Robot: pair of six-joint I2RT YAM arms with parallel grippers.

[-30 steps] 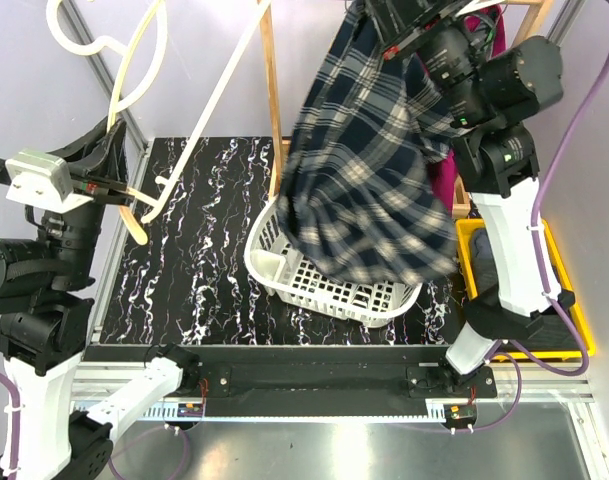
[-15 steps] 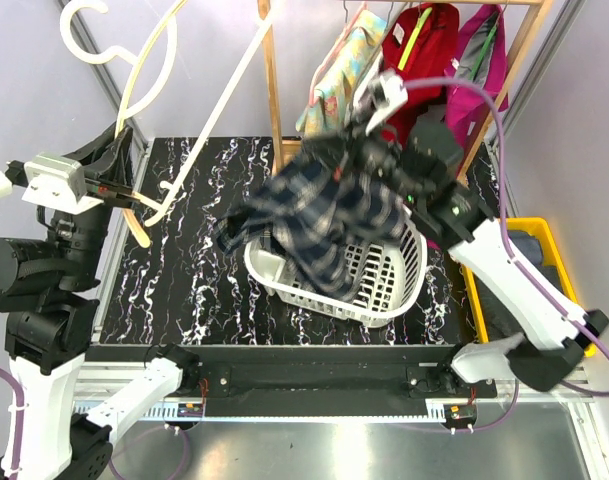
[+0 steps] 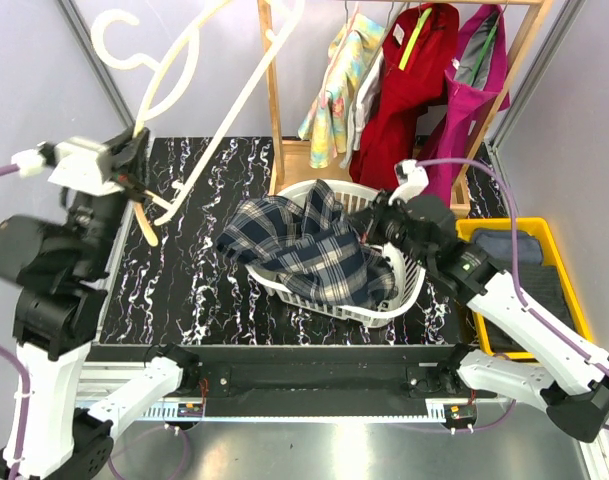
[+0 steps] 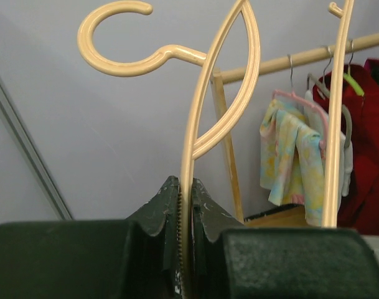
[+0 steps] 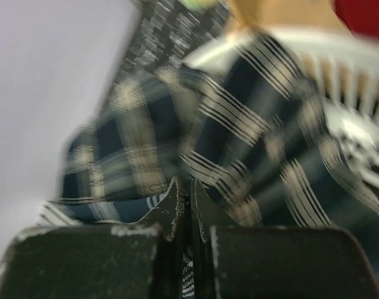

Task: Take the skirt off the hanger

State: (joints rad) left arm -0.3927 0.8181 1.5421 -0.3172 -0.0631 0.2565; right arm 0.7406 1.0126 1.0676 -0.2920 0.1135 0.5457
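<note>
Navy-and-cream plaid skirt (image 3: 304, 245) lies crumpled in the white laundry basket (image 3: 409, 285) at the middle of the black marbled tabletop (image 3: 204, 290). Its left part hangs over the basket's left rim onto the table. It is fully off the cream plastic hanger (image 3: 199, 75) and well apart from it.

The left gripper (image 3: 134, 165) holds the hanger up at the table's far left corner. In the left wrist view its two dark fingers are nearly closed, pinching one thin bar of the hanger (image 4: 177, 53) between them. The hook curls to the upper left, and the second bar rises at the right of that view.

The right gripper (image 3: 369, 220) reaches in from the right, low over the basket, at the skirt's right edge. The right wrist view is blurred. Even so, it shows the fingers (image 5: 170, 212) pressed together, with a sliver of plaid cloth in the narrow slit between them and the skirt (image 5: 239, 143) spread just beyond.

Behind the basket stands a wooden clothes rack (image 3: 274, 100). On it hang a pastel patterned garment (image 3: 334, 90), a red one (image 3: 404, 80) and a magenta one (image 3: 474, 70). A yellow bin (image 3: 564, 290) sits on the table's right end.
</note>
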